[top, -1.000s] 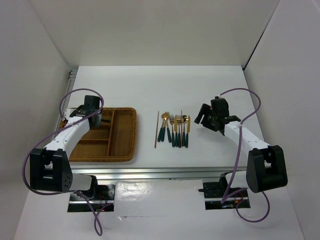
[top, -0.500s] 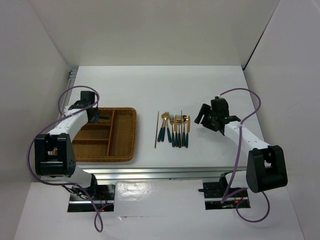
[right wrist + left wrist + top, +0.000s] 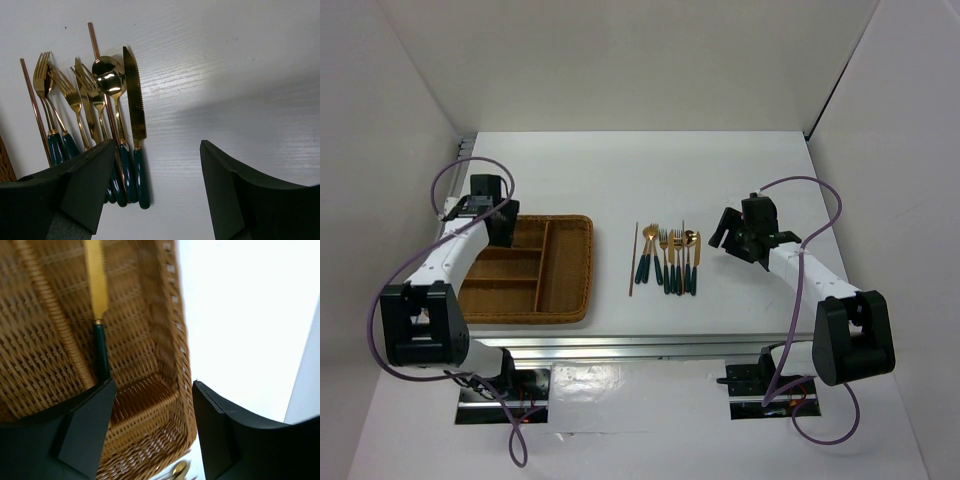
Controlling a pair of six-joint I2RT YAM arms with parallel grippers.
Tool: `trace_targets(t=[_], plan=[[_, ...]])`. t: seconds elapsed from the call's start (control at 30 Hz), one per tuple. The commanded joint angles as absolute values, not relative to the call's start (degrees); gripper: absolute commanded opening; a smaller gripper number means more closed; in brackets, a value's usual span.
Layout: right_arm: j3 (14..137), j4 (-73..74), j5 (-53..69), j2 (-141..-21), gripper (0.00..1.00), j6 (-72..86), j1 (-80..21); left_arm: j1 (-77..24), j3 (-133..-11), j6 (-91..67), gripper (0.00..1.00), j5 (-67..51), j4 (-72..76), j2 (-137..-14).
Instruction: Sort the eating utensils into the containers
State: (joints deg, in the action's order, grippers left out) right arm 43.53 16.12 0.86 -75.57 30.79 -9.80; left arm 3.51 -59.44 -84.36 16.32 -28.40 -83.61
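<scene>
Brown on the wicker tray (image 3: 567, 300), honey and tan strands in a tight basket weave, with a thicker, paler braid along the divider (image 3: 55, 320). Gold on the serrated blade of the knife (image 3: 96, 287) lying inside, dark green on its handle. Same pairing across the eating utensils (image 3: 110, 80) (heads mirror-bright, handles near black in shadow). Coppery brown on the thin stick (image 3: 633, 260). White, faintly grained, on the table (image 3: 640, 170). Matte black on the left gripper (image 3: 152, 390) and right gripper (image 3: 157, 150). White with black joints on the arms (image 3: 450, 258); purple on the cables (image 3: 802, 179).
</scene>
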Motion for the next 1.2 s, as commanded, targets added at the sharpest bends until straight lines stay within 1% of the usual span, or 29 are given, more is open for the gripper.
trace_targets(t=[0.0, 0.1, 0.13, 0.17, 0.2, 0.23, 0.3, 0.33, 0.4, 0.43, 0.5, 0.63, 0.67, 0.7, 0.77, 0.83, 1.03, 1.17], plan=[[44.21, 14.60, 0.18, -74.53, 0.76, 30.23, -9.58, 3.96, -60.57, -75.09, 0.76, 14.52, -23.94, -78.58], [43.68, 14.59, 0.18, -74.53, 0.76, 30.23, -9.58, 1.77, -57.58, -61.73, 0.75, 5.74, -11.72, -75.15], [43.68, 14.59, 0.70, -74.53, 0.76, 30.23, -9.58, 0.97, -57.57, -58.57, 0.78, 1.36, -9.60, -74.62], [43.68, 14.59, 0.70, -75.05, 0.76, 30.23, -9.58, 0.01, -57.57, -52.36, 0.78, -0.94, -8.01, -74.62], [43.68, 14.07, 0.70, -75.06, 0.76, 30.23, -9.58, -1.13, -57.57, -49.51, 0.79, -3.05, -5.74, -73.92], [43.68, 14.06, 0.70, -75.06, 0.76, 30.23, -9.58, -4.01, -57.57, -46.87, 0.79, -6.82, -4.93, -73.92], [43.15, 14.06, 0.70, -75.06, 0.76, 30.23, -9.58, -7.89, -58.18, -40.21, 0.79, -9.13, -3.61, -73.13], [43.15, 14.06, 0.70, -75.06, 0.76, 30.23, -9.58, -12.52, -58.18, -38.34, 0.79, -9.66, -3.08, -72.60], [43.15, 14.06, 1.23, -75.67, 0.76, 30.23, -9.58, -17.38, -58.79, -34.30, 0.79, -8.01, -3.08, -72.60], [43.15, 14.06, 1.23, -75.67, 0.76, 30.76, -9.58, -21.67, -58.80, -33.41, 0.79, -6.95, -3.77, -72.60], [43.15, 14.06, 1.23, -75.67, 0.76, 30.76, -9.58, -25.12, -58.80, -32.17, 0.78, -4.05, -4.39, -74.96], [42.63, 14.06, 1.06, -74.54, 0.76, 30.76, -9.58, -31.19, -58.80, -31.56, 0.74, -3.52, -5.71, -80.50], [42.63, 14.06, 1.05, -74.53, 0.76, 30.76, -9.58, -33.99, -59.41, -31.55, 0.73, -3.52, -5.71, -81.73], [42.10, 14.06, 0.53, -73.92, 0.76, 30.76, -9.58, -35.41, -59.41, -31.55, 0.71, -1.69, -5.71, -82.87], [41.58, 14.59, 0.53, -73.39, 0.76, 30.76, -9.58, -38.65, -60.90, -31.55, 0.71, -0.01, -5.71, -86.30], [41.57, 14.59, 0.53, -72.87, 0.76, 30.76, -9.58, -40.07, -62.13, -32.07, 0.68, 1.75, -6.24, -88.41], [41.57, 14.59, 0.00, -72.86, 0.76, 30.76, -9.58, -43.85, -67.32, -31.46, 0.63, 1.76, -7.82, -94.91], [41.57, 14.59, 0.00, -72.86, 0.76, 31.28, -9.58, -45.70, -69.79, -34.70, 0.55, 1.76, -8.96, -98.52]])
